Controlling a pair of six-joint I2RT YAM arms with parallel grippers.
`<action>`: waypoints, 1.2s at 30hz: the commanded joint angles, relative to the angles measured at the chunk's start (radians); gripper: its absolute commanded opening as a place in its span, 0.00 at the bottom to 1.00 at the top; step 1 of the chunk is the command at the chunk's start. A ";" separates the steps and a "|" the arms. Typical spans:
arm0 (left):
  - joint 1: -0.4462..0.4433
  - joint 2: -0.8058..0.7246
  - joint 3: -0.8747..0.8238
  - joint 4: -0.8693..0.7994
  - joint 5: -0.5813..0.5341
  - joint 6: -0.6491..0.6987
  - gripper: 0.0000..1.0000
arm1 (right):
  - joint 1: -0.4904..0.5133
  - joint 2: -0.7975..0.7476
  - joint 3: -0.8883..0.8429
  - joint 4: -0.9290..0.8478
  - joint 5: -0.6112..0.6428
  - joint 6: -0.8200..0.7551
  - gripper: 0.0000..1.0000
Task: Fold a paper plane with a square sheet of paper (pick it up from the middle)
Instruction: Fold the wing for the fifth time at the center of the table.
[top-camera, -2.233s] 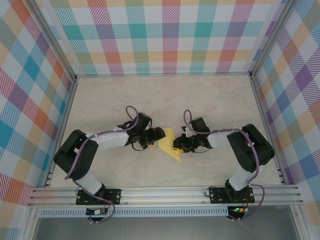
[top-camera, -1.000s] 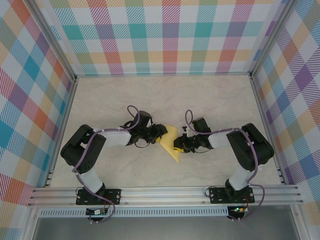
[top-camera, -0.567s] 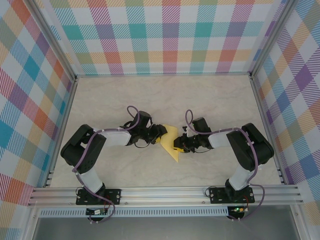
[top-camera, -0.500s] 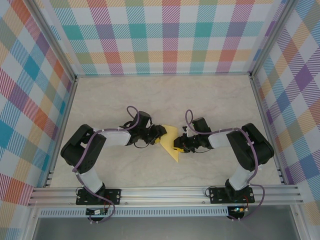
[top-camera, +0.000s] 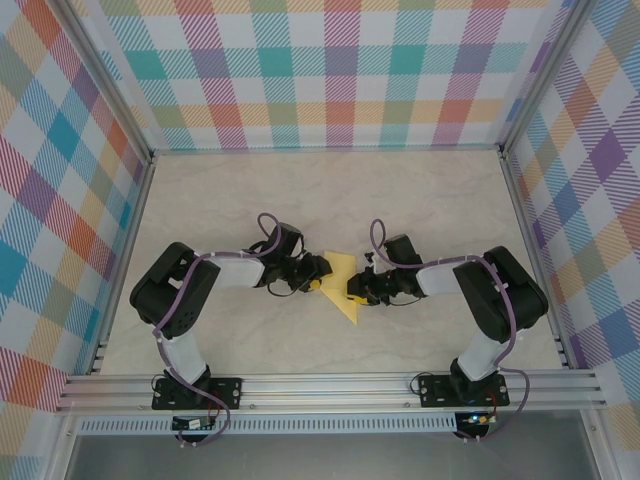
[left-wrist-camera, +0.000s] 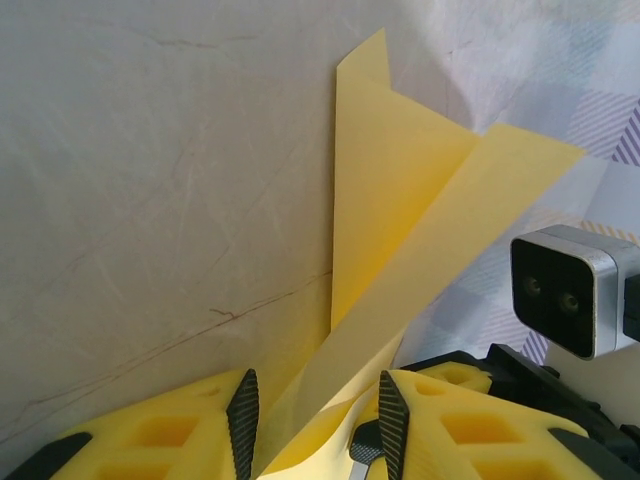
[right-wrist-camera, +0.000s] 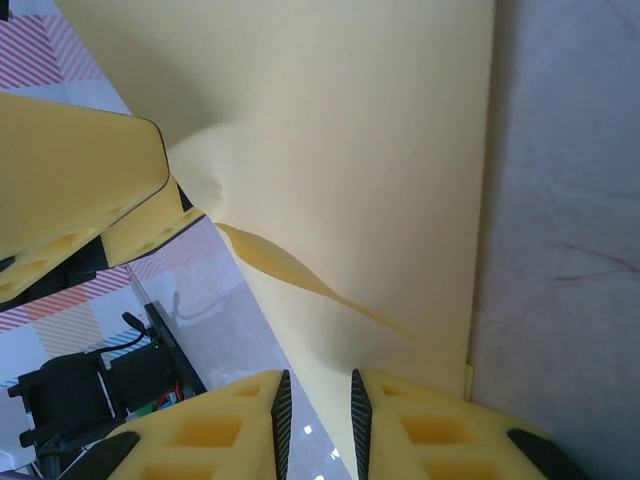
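Table (top-camera: 430, 200) — pale marbled top, faint veins, framed by plaid panels (top-camera: 330, 70); folded yellow paper (top-camera: 340, 268) at centre — contact with top unclear.

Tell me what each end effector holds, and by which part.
The right end effector has its fingers apart at one edge of the yellow paper; the left end effector straddles its opposite folded side, grip uncertain.

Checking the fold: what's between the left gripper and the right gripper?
The partly folded yellow sheet of paper, in the top view; the left gripper and right gripper each have it between their fingers.
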 joint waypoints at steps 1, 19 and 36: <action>0.016 0.009 0.032 -0.004 0.029 0.010 0.40 | -0.008 0.003 0.004 -0.053 0.046 -0.030 0.26; 0.029 0.018 0.048 -0.052 0.070 0.070 0.43 | -0.033 -0.007 0.001 -0.056 -0.007 -0.070 0.21; 0.029 0.008 0.054 -0.063 0.049 0.054 0.08 | -0.050 -0.083 0.024 -0.102 -0.028 -0.117 0.30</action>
